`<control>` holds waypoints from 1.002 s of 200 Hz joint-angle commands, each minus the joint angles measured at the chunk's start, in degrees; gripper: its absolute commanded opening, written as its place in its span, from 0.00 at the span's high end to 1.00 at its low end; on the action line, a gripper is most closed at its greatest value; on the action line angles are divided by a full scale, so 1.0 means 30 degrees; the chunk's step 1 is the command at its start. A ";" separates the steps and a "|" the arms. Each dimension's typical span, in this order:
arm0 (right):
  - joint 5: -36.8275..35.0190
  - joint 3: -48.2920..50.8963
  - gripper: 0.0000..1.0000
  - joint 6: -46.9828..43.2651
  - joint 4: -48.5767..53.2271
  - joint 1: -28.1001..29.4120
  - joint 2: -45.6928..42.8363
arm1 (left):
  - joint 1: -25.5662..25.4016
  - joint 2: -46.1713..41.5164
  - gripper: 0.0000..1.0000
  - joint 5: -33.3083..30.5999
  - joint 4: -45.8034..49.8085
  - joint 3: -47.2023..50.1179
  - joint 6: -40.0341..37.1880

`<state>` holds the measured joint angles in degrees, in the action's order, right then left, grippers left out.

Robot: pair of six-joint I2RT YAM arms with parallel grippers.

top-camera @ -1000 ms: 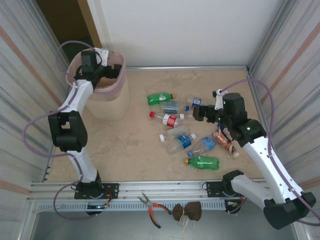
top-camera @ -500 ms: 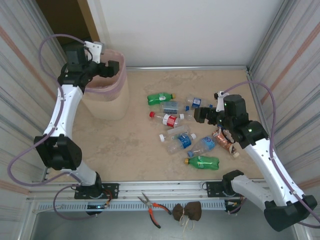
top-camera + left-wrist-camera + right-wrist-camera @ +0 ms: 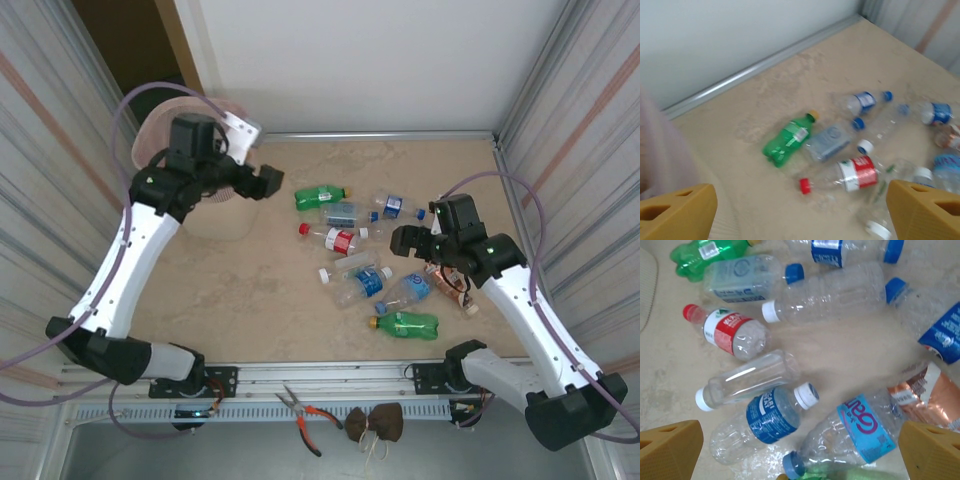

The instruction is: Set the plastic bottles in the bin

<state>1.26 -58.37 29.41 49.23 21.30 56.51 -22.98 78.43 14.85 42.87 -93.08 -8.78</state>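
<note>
Your left gripper (image 3: pixel 265 180) hung wide open and empty, having swung off the pale pink translucent bin (image 3: pixel 205 98) at upper left. Your right gripper (image 3: pixel 405 240), equally spread and empty, hovered by the small clear and green plastic bottles (image 3: pixel 365 262) mid-frame.

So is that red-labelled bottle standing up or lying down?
Lying down: the red-labelled bottle rests on its side on the table, its red cap pointing sideways rather than up.
</note>
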 commanded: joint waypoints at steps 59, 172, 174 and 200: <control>-0.1879 0.1964 0.02 0.5520 0.1205 -0.0109 -0.0586 | -0.6598 0.0497 0.19 -0.2170 0.1222 0.3108 0.0453; -0.2763 0.2352 0.03 0.6123 0.0964 -0.0556 -0.1523 | -0.8650 0.6444 0.34 -0.1410 -0.0774 0.3857 -0.1294; -0.2755 0.2341 0.03 0.6147 0.0955 -0.0564 -0.1523 | -0.8648 0.6546 0.34 -0.1385 -0.0804 0.3821 -0.1294; -0.2534 0.2313 0.03 0.6172 0.0784 -0.0681 -0.1384 | -0.8854 0.8219 0.36 -0.1413 -0.1049 0.3066 -0.1467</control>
<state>-5.41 -51.83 46.35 51.88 19.79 52.77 -48.84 99.72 9.58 41.19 -80.90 -11.20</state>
